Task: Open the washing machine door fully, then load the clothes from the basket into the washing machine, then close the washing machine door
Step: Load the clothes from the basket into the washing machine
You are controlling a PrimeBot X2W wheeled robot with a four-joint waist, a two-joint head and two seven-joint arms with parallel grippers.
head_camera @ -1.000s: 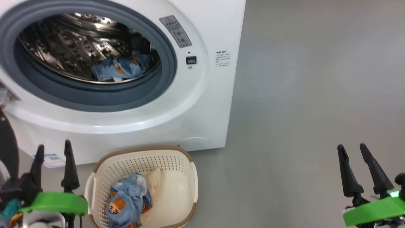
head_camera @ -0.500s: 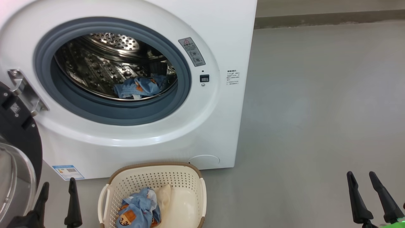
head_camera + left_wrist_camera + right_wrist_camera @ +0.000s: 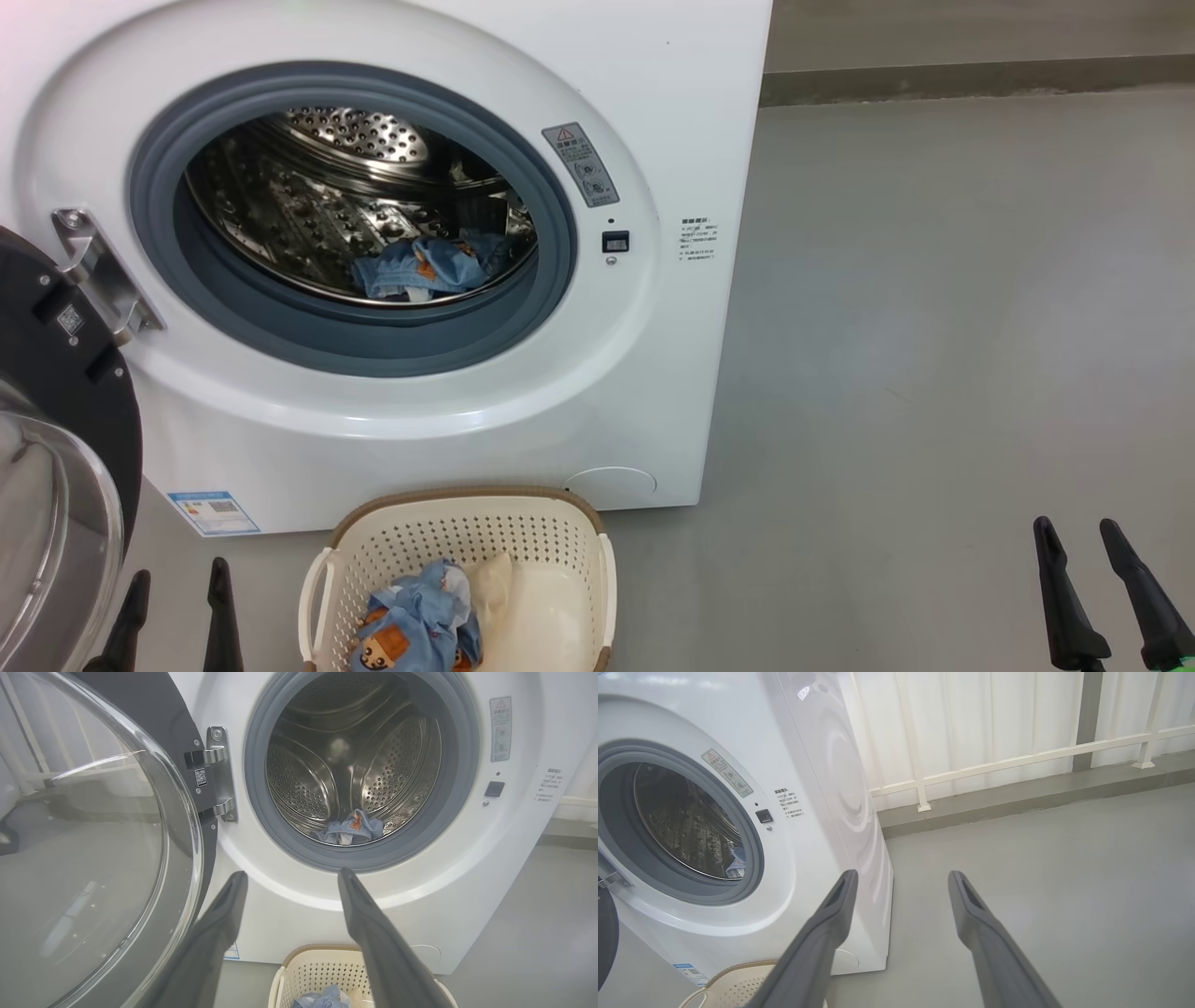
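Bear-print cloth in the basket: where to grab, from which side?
Pinch the raised crumpled top of the bear-print cloth, coming down from above: the basket walls block its sides, and it lies bunched in the left half beside the cream cloth.

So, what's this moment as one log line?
door open | bear-print cloth in drum | more clothes in basket | left gripper open | right gripper open

floor (image 3: 934,327): plain smooth grey, pretty matte
backdrop: white ribbed panels (image 3: 994,714)
railing (image 3: 1017,760): white bars, right in front of those
grey ledge (image 3: 1017,800): low, under the railing
light: soft, even
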